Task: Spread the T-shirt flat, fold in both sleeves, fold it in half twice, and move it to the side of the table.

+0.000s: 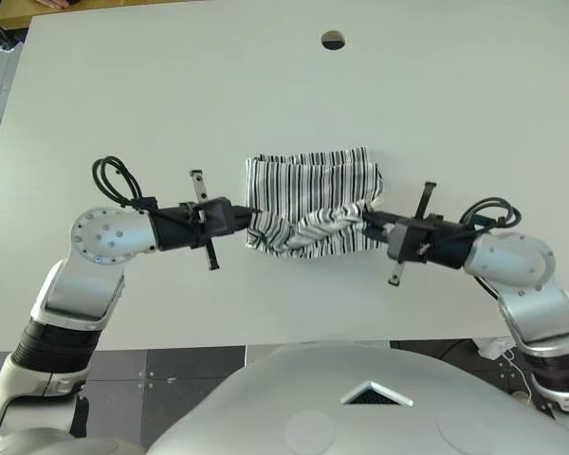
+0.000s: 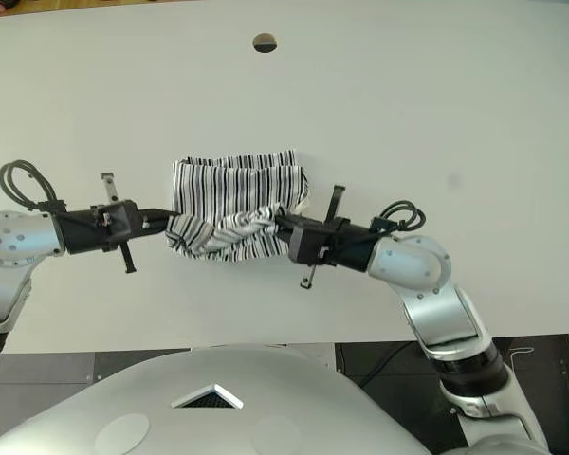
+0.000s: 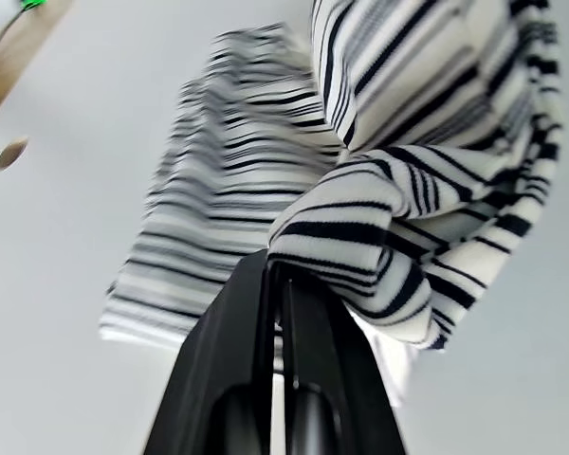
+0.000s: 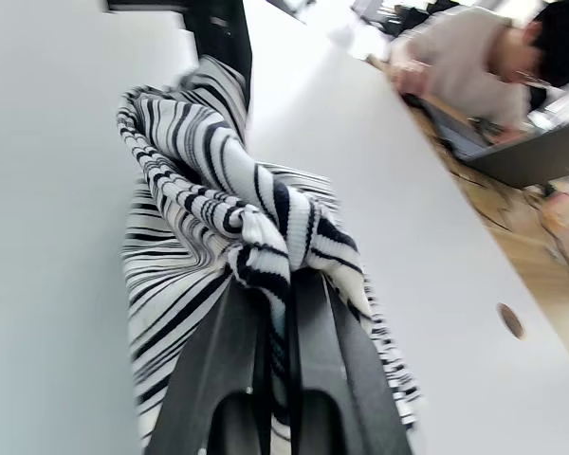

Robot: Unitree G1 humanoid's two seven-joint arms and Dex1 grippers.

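T-shirt [image 1: 313,204]: ribbed knit with narrow black and white stripes, folded into a rough rectangle. It lies near the middle of the table, between the two arms.
T-shirt, far part: lies flat on the table with a fairly straight far edge; the stripes run front to back.
T-shirt, near part: bunched and twisted into soft, rope-like folds and raised off the table. The stripes curve with the creases.
Left tool [image 1: 247,215]: two slim black fingers [image 3: 229,360], matte and flat-sided, closed to a narrow gap on the left near corner of the T-shirt. The left wrist view shows a thick roll of knit pinched at their tips.
Right tool [image 1: 367,221]: matching black fingers [image 4: 209,379], clamped on the right near corner. The right wrist view shows the cloth knotted over the tips and draping down between them.
Arms: rounded silver shells with black wrist sections. They come in slanting down from each side, just above the table.
Cables [image 1: 114,178]: glossy black loops at each wrist.
Table [image 1: 171,95]: white, smooth and matte, with broad straight edges.
Hole [image 1: 333,40]: a small round opening in the table, well beyond the T-shirt.
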